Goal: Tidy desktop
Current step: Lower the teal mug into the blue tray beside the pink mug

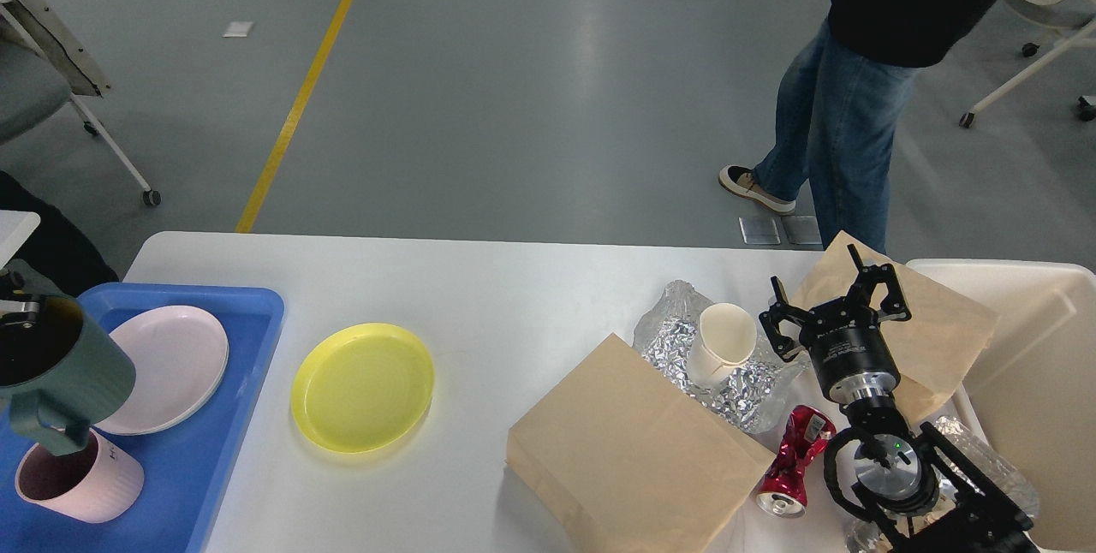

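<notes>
Head view: left gripper [10,306] nearly cut off at the left edge, finger state impossible to tell, touching green mug [60,377]. Right gripper [835,300] spread wide near the desktop's [479,296] right edge, partly hiding a paper bag [942,330].

Floor [531,91]: smooth grey, glossy, reflecting overhead light. A yellow line [304,91] runs diagonally across it. Wheeled chair legs [1019,78] stand at the right; a castered frame [103,142] stands at the left.

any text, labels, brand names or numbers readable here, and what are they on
None can be read.
Right gripper: a small pale marking on its black body, too small to read.
Pink mug: a tiny dark mark on its side, too small to read.
Crushed red can: printing too crumpled and blurred to read.
</notes>
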